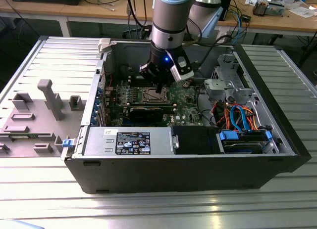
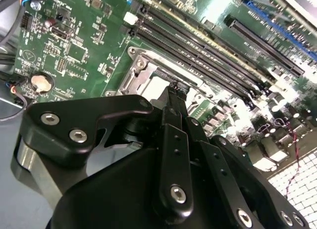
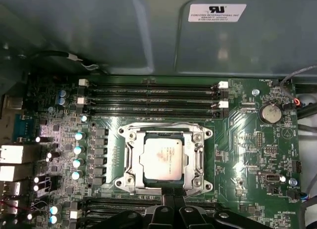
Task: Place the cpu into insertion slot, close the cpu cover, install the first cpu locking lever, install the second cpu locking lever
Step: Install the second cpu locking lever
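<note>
In the exterior view, a grey moulded fixture (image 1: 42, 113) lies at the left of the frame on the ribbed metal table (image 1: 158, 204). To its right stands the open computer case (image 1: 188, 160), with a labelled power supply (image 1: 130, 141) along its near wall and orange and blue cables (image 1: 237, 115) at the right. The arm (image 1: 171, 21) comes down from the top centre, and the gripper (image 1: 161, 90) hangs over the green motherboard (image 1: 185, 98).

In the first wrist view, capacitors and ports line the left of the frame; the cpu (image 3: 162, 158) lies flat in the insertion slot (image 3: 196, 160) at the centre, and the cpu cover (image 3: 163, 130) frames it, closed down around the chip. Long memory slots (image 3: 151, 98) run above it, and a coin battery (image 3: 270, 113) sits at the right. The gripper's fingertips (image 3: 172, 190) stand at the socket's lower edge, jaws together, holding nothing that can be made out.

In the second wrist view the black fingers (image 2: 174, 120) meet in a point at the socket's rim.
</note>
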You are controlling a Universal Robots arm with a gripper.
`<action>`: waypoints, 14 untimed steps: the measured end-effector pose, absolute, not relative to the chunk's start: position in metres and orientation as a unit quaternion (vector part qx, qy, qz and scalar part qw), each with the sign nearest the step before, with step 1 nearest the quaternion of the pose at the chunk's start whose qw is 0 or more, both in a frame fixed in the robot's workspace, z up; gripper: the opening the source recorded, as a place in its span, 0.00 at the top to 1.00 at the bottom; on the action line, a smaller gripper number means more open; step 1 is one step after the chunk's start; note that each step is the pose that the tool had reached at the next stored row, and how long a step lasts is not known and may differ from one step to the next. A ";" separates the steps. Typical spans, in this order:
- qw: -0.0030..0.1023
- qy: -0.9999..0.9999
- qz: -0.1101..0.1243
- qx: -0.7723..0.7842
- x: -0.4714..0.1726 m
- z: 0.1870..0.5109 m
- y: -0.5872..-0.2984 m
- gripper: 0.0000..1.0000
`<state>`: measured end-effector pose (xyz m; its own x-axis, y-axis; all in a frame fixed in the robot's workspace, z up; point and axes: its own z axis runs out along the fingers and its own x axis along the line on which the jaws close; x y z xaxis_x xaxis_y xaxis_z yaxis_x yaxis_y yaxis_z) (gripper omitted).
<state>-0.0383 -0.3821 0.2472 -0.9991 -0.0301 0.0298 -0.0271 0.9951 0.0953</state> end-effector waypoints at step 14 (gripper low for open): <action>0.023 -0.998 -0.050 0.014 -0.039 0.243 -0.386 0.89</action>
<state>-0.0387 -0.3861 0.2431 -0.9986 -0.0296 0.0439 -0.0251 0.9947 0.0995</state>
